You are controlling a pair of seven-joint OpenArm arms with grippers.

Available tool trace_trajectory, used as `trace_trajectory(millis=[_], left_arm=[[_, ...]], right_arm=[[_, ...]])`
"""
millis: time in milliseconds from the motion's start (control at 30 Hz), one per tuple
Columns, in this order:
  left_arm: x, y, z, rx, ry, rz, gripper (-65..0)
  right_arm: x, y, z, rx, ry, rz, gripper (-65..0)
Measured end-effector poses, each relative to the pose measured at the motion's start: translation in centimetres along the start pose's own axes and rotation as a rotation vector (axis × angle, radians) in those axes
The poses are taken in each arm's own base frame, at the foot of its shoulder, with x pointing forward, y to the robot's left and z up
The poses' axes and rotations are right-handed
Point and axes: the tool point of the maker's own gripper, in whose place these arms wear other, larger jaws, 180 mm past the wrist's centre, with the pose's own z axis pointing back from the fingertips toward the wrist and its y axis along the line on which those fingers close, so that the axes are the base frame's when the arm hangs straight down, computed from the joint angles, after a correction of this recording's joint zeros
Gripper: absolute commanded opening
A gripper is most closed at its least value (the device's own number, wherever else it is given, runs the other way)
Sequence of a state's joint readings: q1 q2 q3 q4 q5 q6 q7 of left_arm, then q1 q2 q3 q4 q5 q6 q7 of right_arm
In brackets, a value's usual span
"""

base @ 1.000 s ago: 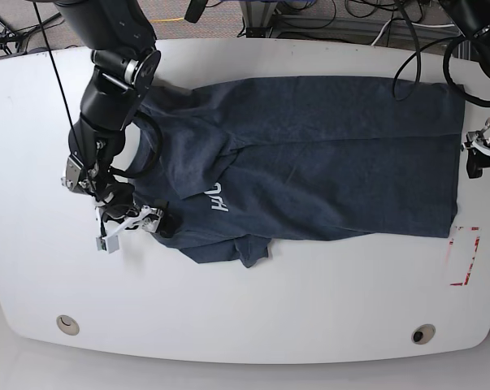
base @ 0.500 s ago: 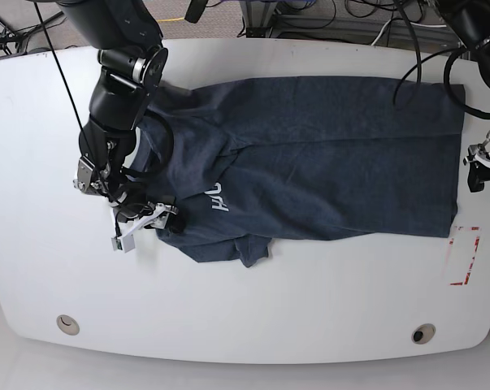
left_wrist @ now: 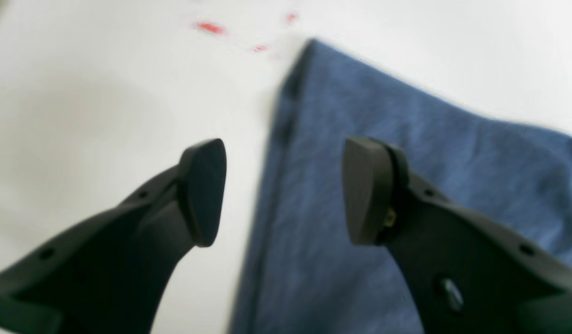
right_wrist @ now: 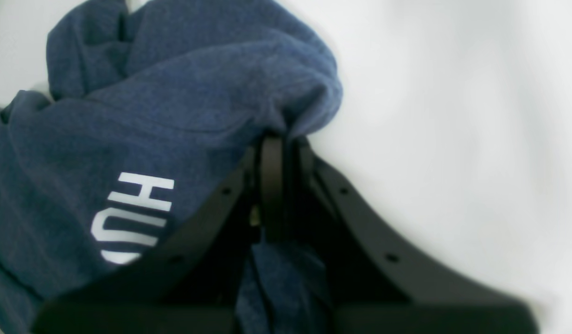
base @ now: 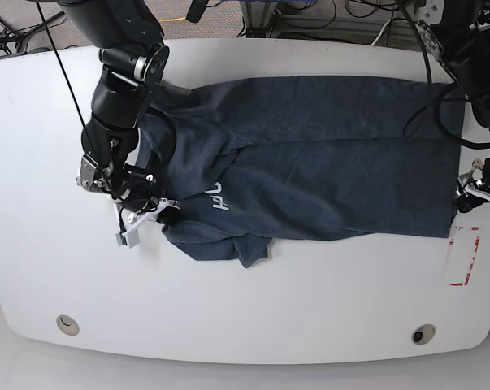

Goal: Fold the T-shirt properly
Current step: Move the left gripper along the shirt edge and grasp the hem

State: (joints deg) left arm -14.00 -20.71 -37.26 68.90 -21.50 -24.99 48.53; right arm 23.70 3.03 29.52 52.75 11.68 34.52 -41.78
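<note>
White counter (base: 310, 301), cables behind. Right tool (right_wrist: 273, 153) pinching T-shirt (base: 310, 154) at neck-end edge. Left tool (left_wrist: 283, 190) spread, straddling hem edge, cloth not yet caught. Shirt long axis runs between the two arms, one tool at each end.

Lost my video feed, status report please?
Right gripper shut on dark navy cotton T-shirt. Left gripper open, straddling the shirt's edge. Nothing in the way.
</note>
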Motion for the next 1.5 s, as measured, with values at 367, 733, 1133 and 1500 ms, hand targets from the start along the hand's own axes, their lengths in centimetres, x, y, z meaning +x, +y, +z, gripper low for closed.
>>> trace_trajectory(millis=[367,733,1133,1500], left_arm=[[-1.8,1.6,-3.4,0.005,0.007,0.162,-10.8],[-2.5,3.0,-4.8,0.029,-0.018,0.230,-10.8],[-2.2,-3.0,-7.2,-0.081,-0.016,0.186,-11.0],[-2.7,-3.9,-7.6,-0.086,0.010,0.190,-59.9]], right_arm=[[-0.1,-0.1,0.0,0.000,0.004,0.001,-65.0],[-0.1,-0.1,0.1,0.001,0.003,-0.001,-65.0],[-0.1,-0.1,0.1,0.001,0.003,-0.002,-65.0],[-0.1,-0.1,0.1,0.001,0.003,-0.002,-65.0]])
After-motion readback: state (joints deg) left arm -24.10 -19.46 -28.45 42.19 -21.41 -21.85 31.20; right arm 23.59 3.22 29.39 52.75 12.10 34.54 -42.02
